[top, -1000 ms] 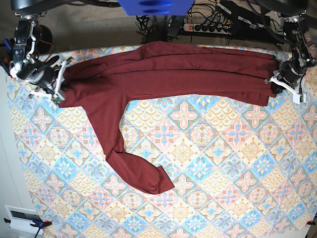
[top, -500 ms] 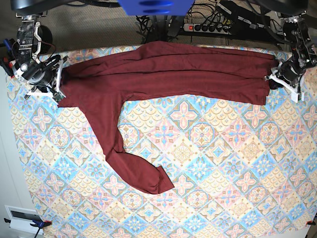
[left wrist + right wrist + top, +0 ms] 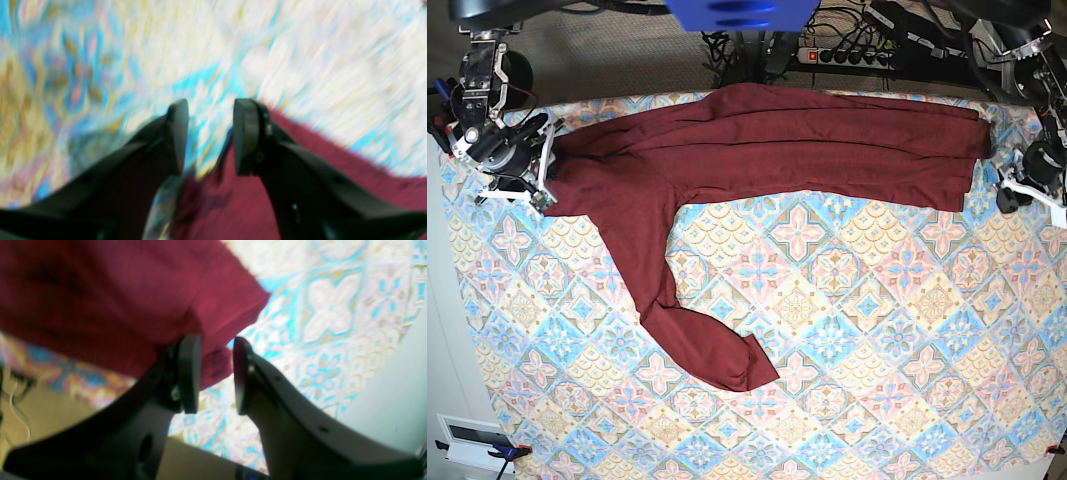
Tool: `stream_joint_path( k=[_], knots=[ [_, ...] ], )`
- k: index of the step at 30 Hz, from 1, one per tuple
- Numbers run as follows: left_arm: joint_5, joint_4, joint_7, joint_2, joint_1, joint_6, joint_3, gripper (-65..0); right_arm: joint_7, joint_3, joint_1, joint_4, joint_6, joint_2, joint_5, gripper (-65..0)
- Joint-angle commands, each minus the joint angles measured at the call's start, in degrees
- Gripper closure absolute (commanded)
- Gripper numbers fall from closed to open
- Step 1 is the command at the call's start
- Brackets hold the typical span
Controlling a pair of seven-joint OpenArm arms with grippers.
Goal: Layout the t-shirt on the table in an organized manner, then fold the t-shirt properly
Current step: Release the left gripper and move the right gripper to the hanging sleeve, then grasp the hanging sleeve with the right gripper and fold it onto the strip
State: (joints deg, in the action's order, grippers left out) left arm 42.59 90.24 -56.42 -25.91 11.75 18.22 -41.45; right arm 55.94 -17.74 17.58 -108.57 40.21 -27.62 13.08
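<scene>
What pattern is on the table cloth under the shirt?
Pastel blue, pink and cream diamond tiles with floral medallions on the table; clearest in the base view.

Plain maroon t-shirt (image 3: 767, 140) (no print); table (image 3: 877, 330) in pastel blue-pink-cream diamonds.

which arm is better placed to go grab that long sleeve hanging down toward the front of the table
Right, probably. The sleeve trails down from the t-shirt end where the right claw sits; the left claw is at the far hem.

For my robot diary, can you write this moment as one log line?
left gripper: open, off cloth | right gripper: open | t-shirt: released, on table
</scene>
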Motion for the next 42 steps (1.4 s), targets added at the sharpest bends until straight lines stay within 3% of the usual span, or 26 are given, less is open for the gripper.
stream_joint_path(
  k=[1,7,14,19,23,26,42],
  knots=[
    [0.36,0.97,0.12,-0.51,-0.28,0.2,-0.88,-22.5,-1.04,0.2,-2.07,-0.83,-0.21,0.23,0.24,-16.1],
    [0.18,0.97,0.12,1.6,-0.89,0.11,-0.97,-22.5,-0.69,7.76,-16.75,1.19,-0.21,2.25,0.15,-17.8],
    [0.09,0.88,0.12,2.39,-1.42,0.11,-0.97,-22.5,-3.5,15.85,-32.05,17.54,-0.21,3.84,0.06,-30.8],
    [0.18,0.88,0.12,2.39,-1.42,0.11,-0.97,-22.5,-8.25,17.96,-36.88,29.85,-0.21,4.72,0.06,-31.7],
    [0.18,0.8,0.12,2.39,-1.51,0.11,-0.97,-22.5,-12.03,18.75,-41.63,38.64,-0.21,9.11,0.06,-31.7],
    [0.18,0.8,0.12,2.39,-1.51,0.11,-0.97,-22.5,-14.58,18.66,-44.53,44.79,-0.21,10.61,0.06,-31.7],
    [0.18,0.8,0.12,2.39,-1.51,0.11,-0.97,-22.5,-25.57,18.66,-47.08,63.08,-0.21,12.28,0.06,-31.7]
  ],
)
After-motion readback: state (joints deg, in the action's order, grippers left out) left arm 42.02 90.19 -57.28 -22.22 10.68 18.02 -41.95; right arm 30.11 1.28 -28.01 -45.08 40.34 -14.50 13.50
